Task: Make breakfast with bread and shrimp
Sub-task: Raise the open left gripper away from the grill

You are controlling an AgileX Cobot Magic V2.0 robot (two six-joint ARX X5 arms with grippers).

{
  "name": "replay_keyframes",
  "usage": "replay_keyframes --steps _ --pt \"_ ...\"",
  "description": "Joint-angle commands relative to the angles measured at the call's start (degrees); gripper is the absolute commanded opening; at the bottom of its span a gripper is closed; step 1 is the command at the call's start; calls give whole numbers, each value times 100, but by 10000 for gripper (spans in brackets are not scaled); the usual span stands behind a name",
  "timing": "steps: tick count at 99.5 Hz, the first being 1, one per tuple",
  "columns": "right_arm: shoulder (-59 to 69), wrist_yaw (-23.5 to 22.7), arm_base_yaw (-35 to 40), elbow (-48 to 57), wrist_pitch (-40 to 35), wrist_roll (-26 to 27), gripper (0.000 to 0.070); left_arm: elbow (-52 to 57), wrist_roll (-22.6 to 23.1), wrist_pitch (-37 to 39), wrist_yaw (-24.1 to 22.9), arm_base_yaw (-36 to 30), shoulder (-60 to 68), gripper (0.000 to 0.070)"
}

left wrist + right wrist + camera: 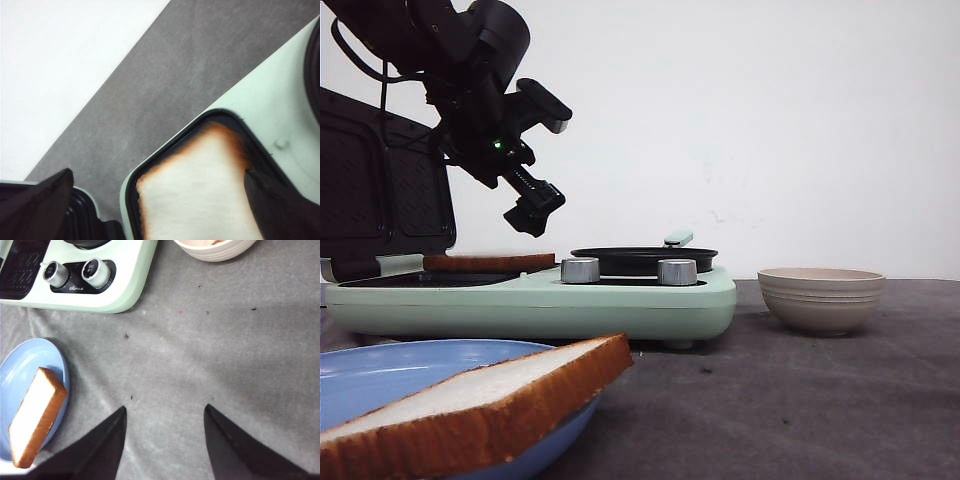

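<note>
My left gripper (532, 212) hung spread and empty above the crusted white bread slice (197, 187) lying in the mint-green breakfast maker's black tray (172, 145). My right gripper (165, 440) gaped too; next, I judged, the second slice (36, 415) on the blue plate (20, 367).

Front view sits low at table height, close behind a round blue plate (380, 375), facing the mint-green breakfast cooker (620, 305). Left wrist view looks down closely onto that cooker (260, 105); right wrist view, higher, shares cooker (125, 287) and plate (15, 375).
</note>
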Motion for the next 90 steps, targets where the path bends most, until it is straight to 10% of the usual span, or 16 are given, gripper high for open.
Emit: replay_keyframes --steps 1,90 --pt "20 24 -2 92 28 -70 301 173 -166 57 33 -48 125 650" --pt "17 15 -2 92 26 -66 300 1709 -2267 -2505 1108 -70 -911 638"
